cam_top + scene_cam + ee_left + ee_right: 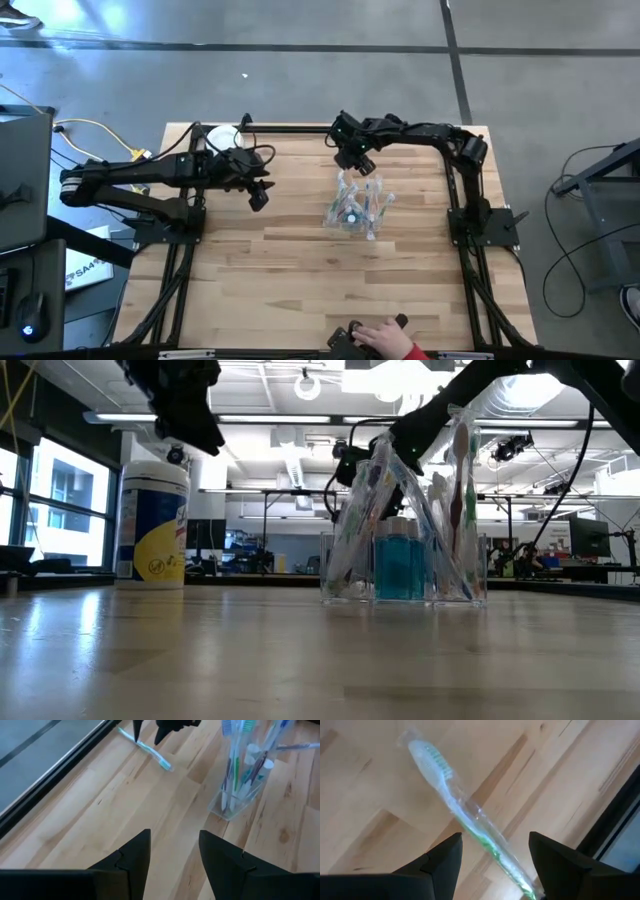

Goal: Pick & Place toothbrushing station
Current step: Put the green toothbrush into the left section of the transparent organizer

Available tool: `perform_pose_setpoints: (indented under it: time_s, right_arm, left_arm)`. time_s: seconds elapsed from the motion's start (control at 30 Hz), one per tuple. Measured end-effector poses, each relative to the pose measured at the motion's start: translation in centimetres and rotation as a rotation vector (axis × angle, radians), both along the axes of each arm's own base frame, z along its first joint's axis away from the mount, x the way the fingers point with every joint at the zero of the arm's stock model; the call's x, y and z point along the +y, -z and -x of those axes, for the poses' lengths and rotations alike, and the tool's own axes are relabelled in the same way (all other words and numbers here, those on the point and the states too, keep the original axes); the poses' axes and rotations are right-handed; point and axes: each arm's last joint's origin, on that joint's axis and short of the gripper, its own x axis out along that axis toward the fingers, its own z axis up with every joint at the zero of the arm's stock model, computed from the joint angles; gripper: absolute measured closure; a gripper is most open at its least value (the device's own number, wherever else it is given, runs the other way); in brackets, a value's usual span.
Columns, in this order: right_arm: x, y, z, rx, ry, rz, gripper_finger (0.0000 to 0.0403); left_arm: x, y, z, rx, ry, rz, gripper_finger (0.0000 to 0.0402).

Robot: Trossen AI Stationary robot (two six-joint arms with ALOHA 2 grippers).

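The toothbrushing station (355, 212) is a clear plastic holder standing on its base on the wood table, right of centre. It holds several toothbrushes and a blue bottle (400, 565), and also shows in the left wrist view (243, 772). A wrapped green-and-white toothbrush (451, 795) lies flat on the table just beyond the station; it also shows in the left wrist view (147, 751). My right gripper (494, 840) is open, hovering over this toothbrush with a finger on either side, not touching. My left gripper (175, 834) is open and empty, above the table left of the station (258, 195).
A white cylindrical tub with a yellow label (153, 520) stands at the table's far left (222, 136). A person's hand in a red sleeve (385, 340) is at the near edge. The black frame rail (300, 128) runs along the far edge.
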Motion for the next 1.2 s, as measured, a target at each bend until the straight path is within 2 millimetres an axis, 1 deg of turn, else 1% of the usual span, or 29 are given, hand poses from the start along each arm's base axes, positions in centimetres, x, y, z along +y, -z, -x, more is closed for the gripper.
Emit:
perform_pose_setpoints:
  time_s: [0.27,0.6,0.7,0.8,1.03,1.2]
  right_arm:
    - [0.2,0.1,0.1,0.009,0.042,-0.031,0.0180]
    - [0.4,0.1,0.1,0.016,0.035,-0.043,0.0180]
    - [0.5,0.8,-0.3,0.011,0.026,-0.048,0.0180]
    - [0.3,2.0,-0.4,0.055,0.042,-0.031,0.0180]
    - [-0.3,2.5,-1.5,0.104,0.095,-0.077,0.0180]
    - [-0.3,2.7,-1.4,0.167,0.104,-0.106,0.0184]
  left_arm:
    - [-0.1,0.7,0.0,0.020,0.014,0.016,0.0236]
    - [-0.1,0.8,0.1,0.031,0.034,0.012,0.0236]
    - [-0.1,0.8,0.1,0.032,0.035,0.011,0.0236]
    - [-0.1,0.8,0.1,0.034,0.037,0.013,0.0236]
    - [-0.1,0.8,0.1,0.038,0.047,0.016,0.0236]
    - [-0.2,0.8,0.1,0.040,0.054,0.018,0.0236]
